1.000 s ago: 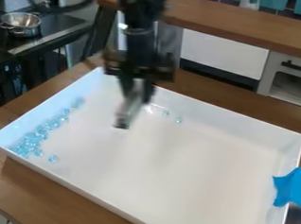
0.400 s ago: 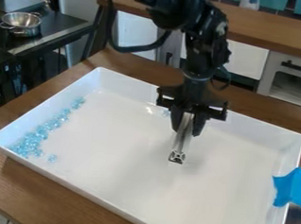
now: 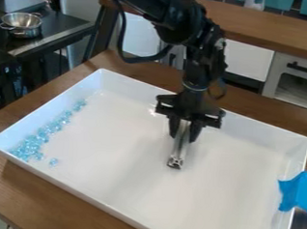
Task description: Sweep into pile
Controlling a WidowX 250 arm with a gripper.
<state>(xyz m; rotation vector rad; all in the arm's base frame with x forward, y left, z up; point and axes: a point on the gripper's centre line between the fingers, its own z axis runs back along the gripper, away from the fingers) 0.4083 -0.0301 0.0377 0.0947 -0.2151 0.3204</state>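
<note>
Where the blue beads [image 3: 32, 146] string along the left of the tray [image 3: 113, 182], a stray [image 3: 53, 162] sits just beside; gathering seems unfinished. Mid-tray, my fingers [image 3: 195, 132] grip a silver bar [image 3: 179, 149], which should next go left and sweep the far beads toward the rest.

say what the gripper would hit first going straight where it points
Likely the floor of the white tray, met first by the metal bar the gripper holds; the gap below is unclear.
</note>
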